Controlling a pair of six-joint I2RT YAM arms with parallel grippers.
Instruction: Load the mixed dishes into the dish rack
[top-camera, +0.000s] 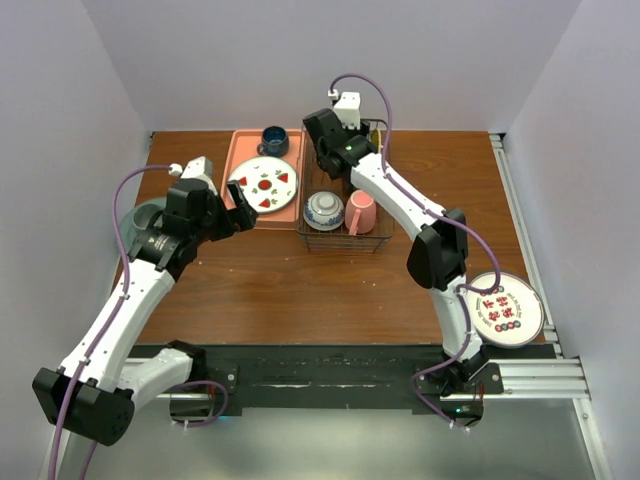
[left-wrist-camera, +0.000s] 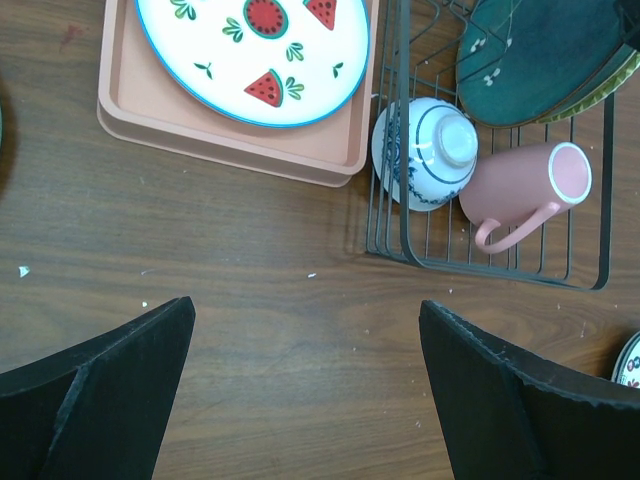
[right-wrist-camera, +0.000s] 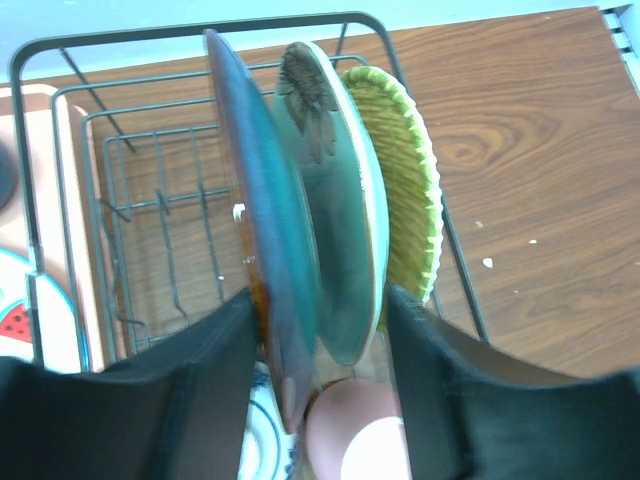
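Observation:
The dark wire dish rack (top-camera: 345, 243) stands right of the pink tray. In it a blue-and-white bowl (top-camera: 323, 210) and a pink mug (top-camera: 360, 212) lie at the front. Two teal plates (right-wrist-camera: 275, 200) (right-wrist-camera: 345, 230) and a yellow woven plate (right-wrist-camera: 408, 190) stand on edge behind. My right gripper (right-wrist-camera: 320, 300) hangs over the rack, jaws apart astride both teal plates, the left finger against the nearer, blurred one. A watermelon plate (top-camera: 265, 185) lies on the tray. My left gripper (left-wrist-camera: 305, 308) is wide open over bare wood, holding nothing.
The pink tray (top-camera: 240, 150) also carries a dark blue cup (top-camera: 274, 140). A white plate with red marks (top-camera: 503, 310) lies at the table's right front edge. A teal dish (top-camera: 140, 215) sits half hidden under my left arm. White walls enclose the table.

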